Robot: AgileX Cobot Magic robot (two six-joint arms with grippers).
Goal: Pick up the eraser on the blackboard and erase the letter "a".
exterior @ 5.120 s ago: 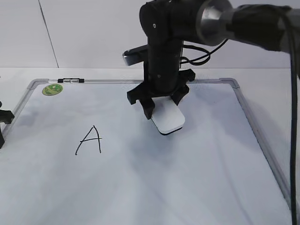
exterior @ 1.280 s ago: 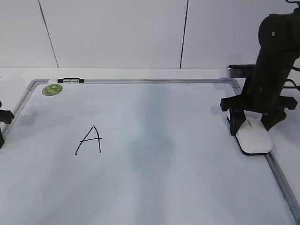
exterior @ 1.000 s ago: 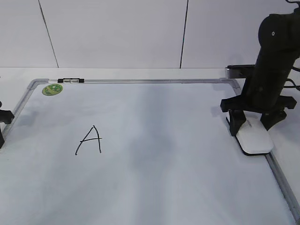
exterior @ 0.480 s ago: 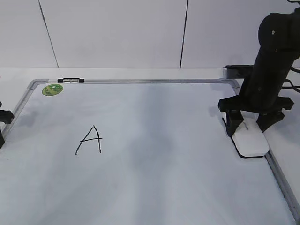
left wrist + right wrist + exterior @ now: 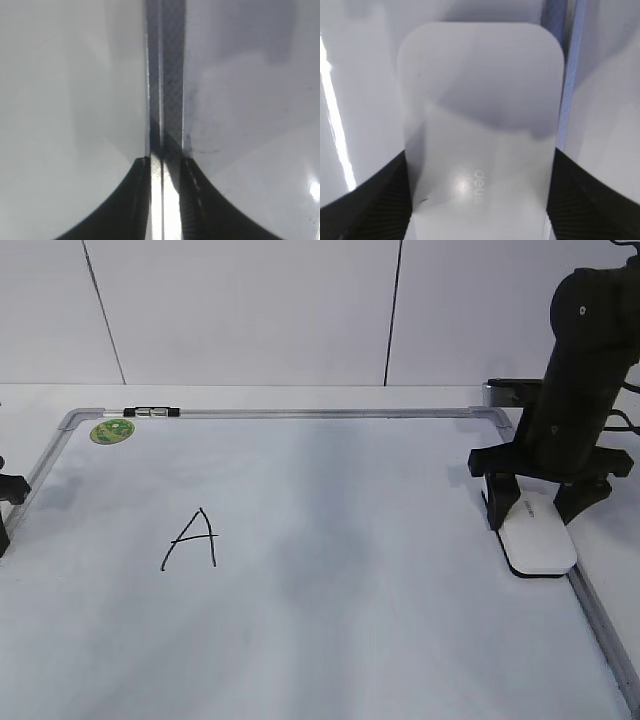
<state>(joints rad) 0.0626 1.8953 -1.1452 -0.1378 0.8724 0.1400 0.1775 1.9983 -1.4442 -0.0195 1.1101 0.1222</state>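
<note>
The white eraser [image 5: 540, 545] lies flat at the right edge of the whiteboard [image 5: 330, 640], against its silver frame. My right gripper [image 5: 537, 520] stands over it, jaws opening at its two long sides. In the right wrist view the eraser [image 5: 480, 100] fills the space between the jaws [image 5: 480, 165], grey lettering up. A capital "A" [image 5: 192, 538] is drawn at the board's left. No lowercase "a" shows anywhere. My left gripper [image 5: 6, 505] sits shut at the board's left edge; in the left wrist view its fingers [image 5: 164, 162] are over the frame [image 5: 165, 75].
A round green sticker [image 5: 112, 430] and a small clip [image 5: 150, 412] sit at the board's far left corner. The board's right frame [image 5: 567, 75] runs just beside the eraser. A white wall stands behind the table.
My right gripper has carried the eraser from the board's middle to its right edge. In the last second it only shifted slightly there. The left arm has not moved.
</note>
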